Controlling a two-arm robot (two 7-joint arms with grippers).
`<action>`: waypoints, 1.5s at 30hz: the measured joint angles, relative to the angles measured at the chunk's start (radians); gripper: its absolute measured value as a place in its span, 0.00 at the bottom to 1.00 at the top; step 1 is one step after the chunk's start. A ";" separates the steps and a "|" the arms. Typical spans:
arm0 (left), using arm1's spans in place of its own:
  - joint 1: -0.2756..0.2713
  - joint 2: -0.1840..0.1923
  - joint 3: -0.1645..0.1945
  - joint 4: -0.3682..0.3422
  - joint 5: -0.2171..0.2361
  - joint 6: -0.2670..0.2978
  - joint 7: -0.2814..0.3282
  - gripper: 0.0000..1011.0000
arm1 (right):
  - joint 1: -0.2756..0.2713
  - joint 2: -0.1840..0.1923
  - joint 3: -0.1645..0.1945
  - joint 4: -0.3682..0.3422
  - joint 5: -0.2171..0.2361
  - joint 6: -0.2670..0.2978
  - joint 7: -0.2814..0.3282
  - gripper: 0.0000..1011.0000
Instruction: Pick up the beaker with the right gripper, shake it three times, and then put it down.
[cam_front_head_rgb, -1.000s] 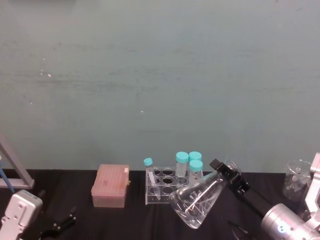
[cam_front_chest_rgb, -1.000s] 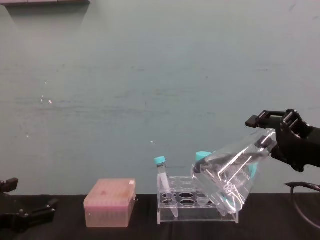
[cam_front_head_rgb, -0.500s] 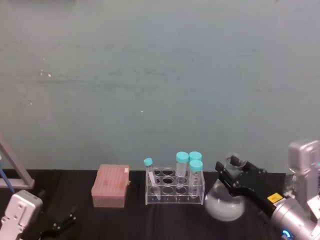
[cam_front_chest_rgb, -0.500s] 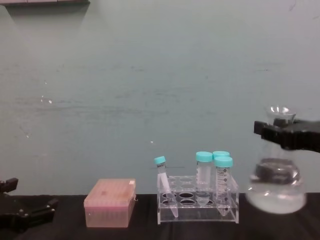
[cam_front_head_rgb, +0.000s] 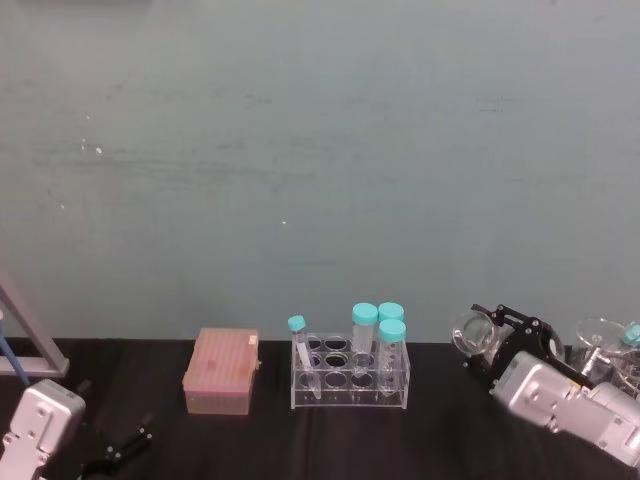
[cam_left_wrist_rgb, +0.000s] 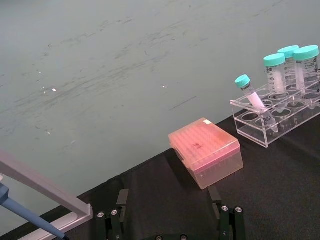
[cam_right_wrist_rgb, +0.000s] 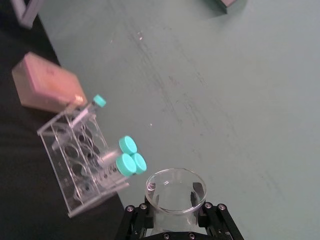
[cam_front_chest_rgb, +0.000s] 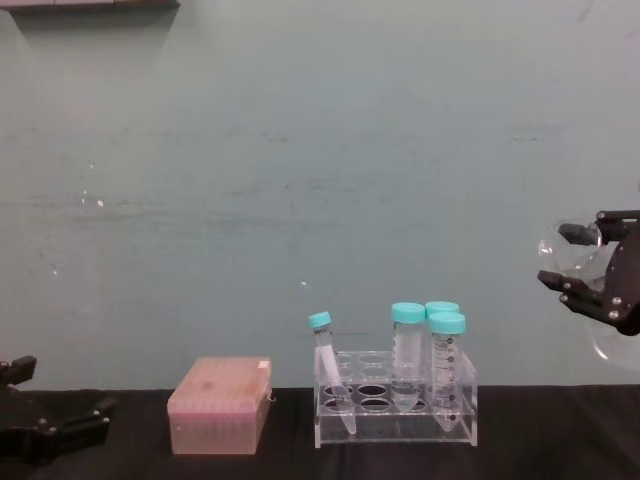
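Observation:
The beaker (cam_front_head_rgb: 472, 332) is a clear glass flask held off the table at the far right, tipped so its flared rim faces left toward the tube rack. My right gripper (cam_front_head_rgb: 490, 340) is shut on its neck. In the chest view the beaker rim (cam_front_chest_rgb: 557, 245) sits between the jaws of the right gripper (cam_front_chest_rgb: 568, 257), well above table height. The right wrist view looks down into the beaker mouth (cam_right_wrist_rgb: 175, 192), with the right gripper (cam_right_wrist_rgb: 175, 216) clamped just below it. My left gripper (cam_left_wrist_rgb: 170, 222) rests open and idle at the near left of the table.
A clear tube rack (cam_front_head_rgb: 350, 375) with teal-capped tubes stands mid-table, and a pink tip box (cam_front_head_rgb: 222, 370) is to its left. Another glass vessel (cam_front_head_rgb: 598, 340) stands at the far right behind my right arm. A metal stand (cam_front_head_rgb: 20, 335) leans at the left edge.
The beaker swung from tilted over the rack, through upright, out to the right, now tipped with its mouth facing left. The left arm has not moved.

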 joint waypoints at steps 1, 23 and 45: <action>0.000 0.000 0.000 0.000 0.000 0.000 0.000 0.99 | 0.002 0.003 -0.003 0.002 -0.017 -0.004 -0.006 0.45; 0.000 0.000 0.000 0.000 0.000 0.000 0.000 0.99 | -0.105 -0.195 0.155 0.008 0.445 0.126 0.176 0.45; 0.000 0.000 0.000 0.000 0.000 0.000 0.000 0.99 | -0.129 -0.244 0.204 0.025 0.571 0.229 0.185 0.45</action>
